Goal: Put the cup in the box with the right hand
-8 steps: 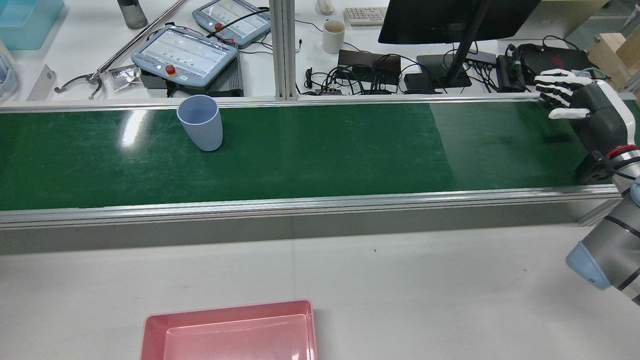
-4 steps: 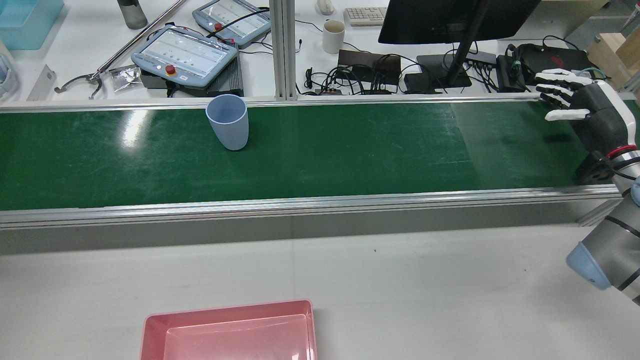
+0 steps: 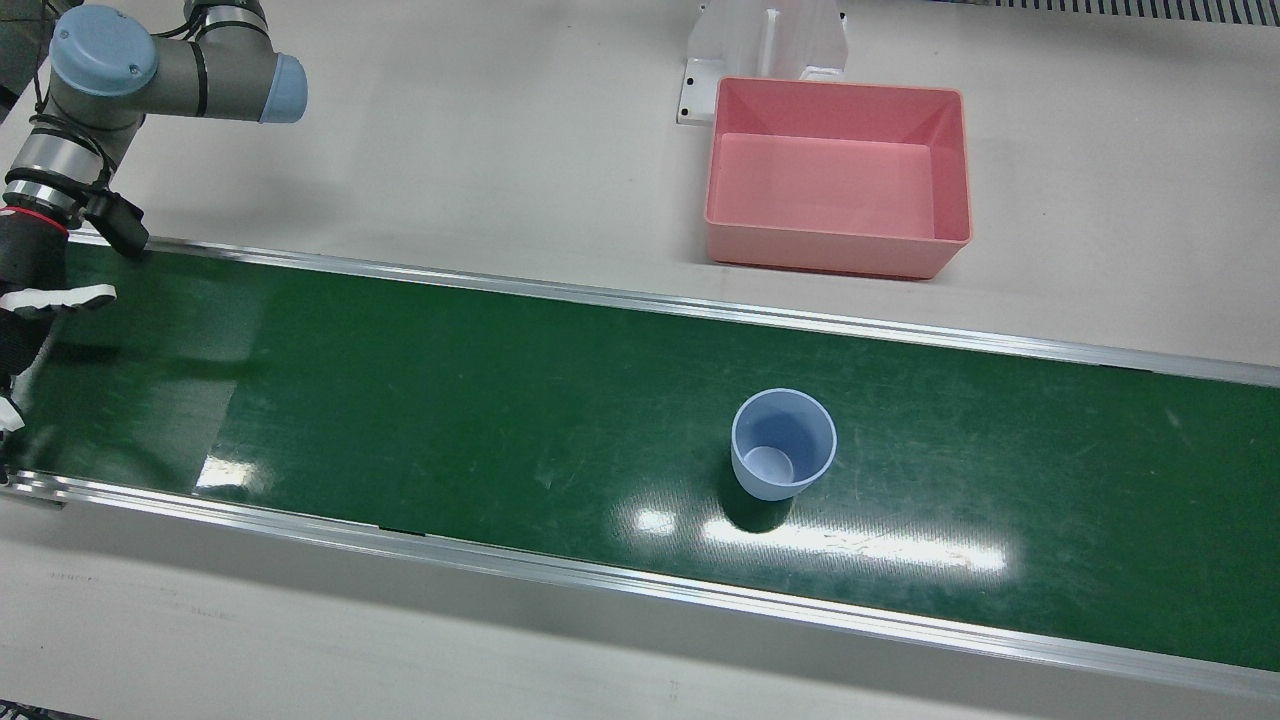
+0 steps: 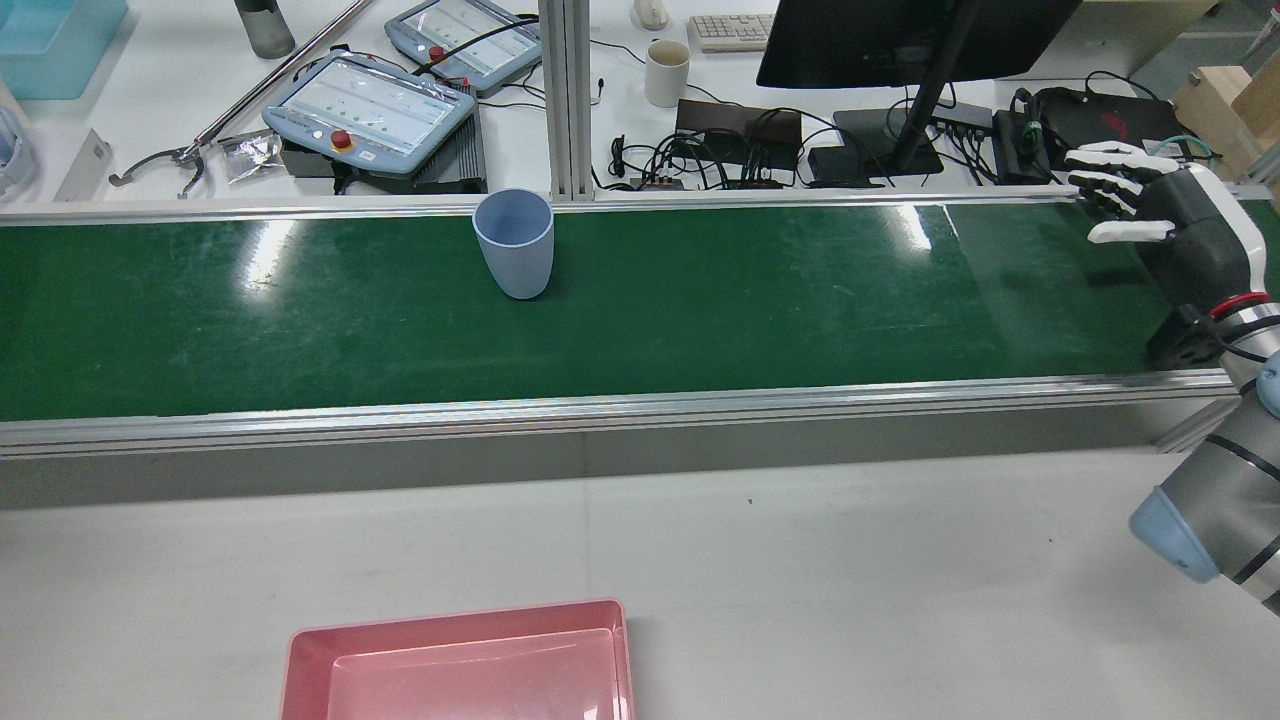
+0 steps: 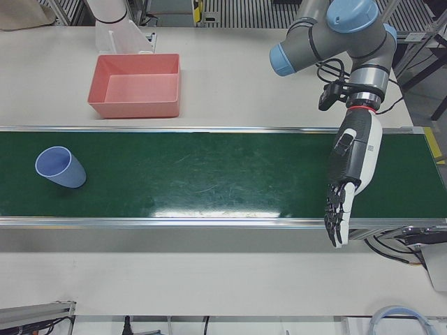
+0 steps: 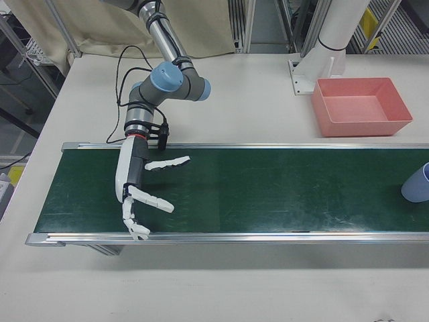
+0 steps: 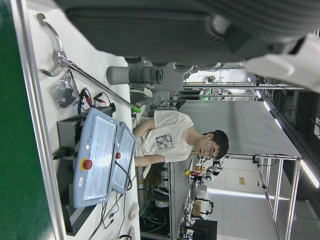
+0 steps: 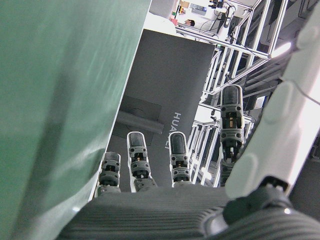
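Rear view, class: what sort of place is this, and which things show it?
Probably a robotics lab or test station: a long green conveyor belt with aluminium rails, a grey robot arm with a black-and-white right hand, and grey teach pendants on the white bench behind.

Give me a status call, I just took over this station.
Right robot hand open over the belt's end, holding nothing. Left robot hand open, idle. Blue cup upright on the green conveyor belt, far from both. Pink box empty. Path clear.

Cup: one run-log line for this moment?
cup upright on belt, untouched | right hand open, at far belt end | left hand open over belt | box empty | phase: pre-grasp
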You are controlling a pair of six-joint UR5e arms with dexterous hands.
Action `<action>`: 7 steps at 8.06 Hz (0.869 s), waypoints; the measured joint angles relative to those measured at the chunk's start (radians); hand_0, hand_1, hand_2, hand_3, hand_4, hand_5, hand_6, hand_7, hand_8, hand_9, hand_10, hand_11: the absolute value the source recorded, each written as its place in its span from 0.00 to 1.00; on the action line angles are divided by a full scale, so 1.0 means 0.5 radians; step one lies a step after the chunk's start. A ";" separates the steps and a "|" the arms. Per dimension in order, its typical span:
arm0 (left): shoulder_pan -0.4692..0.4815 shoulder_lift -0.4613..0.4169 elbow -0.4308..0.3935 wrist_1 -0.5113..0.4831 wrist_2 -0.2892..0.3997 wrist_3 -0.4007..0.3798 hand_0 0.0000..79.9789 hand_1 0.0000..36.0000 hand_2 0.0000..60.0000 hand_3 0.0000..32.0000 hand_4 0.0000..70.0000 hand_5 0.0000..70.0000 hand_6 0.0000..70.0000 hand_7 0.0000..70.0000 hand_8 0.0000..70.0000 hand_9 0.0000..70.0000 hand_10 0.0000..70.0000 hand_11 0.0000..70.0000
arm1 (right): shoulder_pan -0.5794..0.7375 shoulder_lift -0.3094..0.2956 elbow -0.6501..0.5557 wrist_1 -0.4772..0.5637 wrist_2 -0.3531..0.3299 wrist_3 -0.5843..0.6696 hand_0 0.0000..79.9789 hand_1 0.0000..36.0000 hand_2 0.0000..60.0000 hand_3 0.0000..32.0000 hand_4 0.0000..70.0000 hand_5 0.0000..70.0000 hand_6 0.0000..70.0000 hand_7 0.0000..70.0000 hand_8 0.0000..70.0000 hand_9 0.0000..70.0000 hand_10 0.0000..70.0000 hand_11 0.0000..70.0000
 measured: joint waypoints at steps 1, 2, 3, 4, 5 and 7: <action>0.001 0.000 0.000 0.000 0.000 0.000 0.00 0.00 0.00 0.00 0.00 0.00 0.00 0.00 0.00 0.00 0.00 0.00 | -0.004 0.000 0.000 0.001 0.000 0.000 0.63 0.10 0.00 0.99 0.53 0.08 0.07 0.56 0.24 0.30 0.13 0.20; 0.001 0.000 0.000 0.000 0.000 0.000 0.00 0.00 0.00 0.00 0.00 0.00 0.00 0.00 0.00 0.00 0.00 0.00 | -0.006 0.000 0.001 0.001 0.000 0.000 0.63 0.10 0.00 0.99 0.54 0.08 0.07 0.56 0.24 0.30 0.13 0.19; 0.001 0.000 0.000 0.000 0.000 0.000 0.00 0.00 0.00 0.00 0.00 0.00 0.00 0.00 0.00 0.00 0.00 0.00 | -0.007 0.002 0.002 0.000 0.000 0.000 0.63 0.11 0.00 0.99 0.53 0.08 0.07 0.56 0.24 0.30 0.13 0.19; 0.000 0.000 0.000 0.000 0.000 0.000 0.00 0.00 0.00 0.00 0.00 0.00 0.00 0.00 0.00 0.00 0.00 0.00 | -0.008 0.003 0.004 0.000 0.000 0.000 0.63 0.11 0.00 1.00 0.53 0.08 0.07 0.56 0.24 0.30 0.13 0.19; 0.000 0.000 0.000 0.000 0.000 0.000 0.00 0.00 0.00 0.00 0.00 0.00 0.00 0.00 0.00 0.00 0.00 0.00 | -0.008 0.003 0.005 0.000 0.000 0.000 0.64 0.11 0.00 1.00 0.53 0.08 0.07 0.56 0.24 0.30 0.13 0.19; 0.000 0.001 0.000 0.000 0.000 0.000 0.00 0.00 0.00 0.00 0.00 0.00 0.00 0.00 0.00 0.00 0.00 0.00 | -0.008 0.003 0.011 -0.004 0.000 0.000 0.64 0.12 0.00 1.00 0.52 0.08 0.07 0.56 0.24 0.30 0.13 0.19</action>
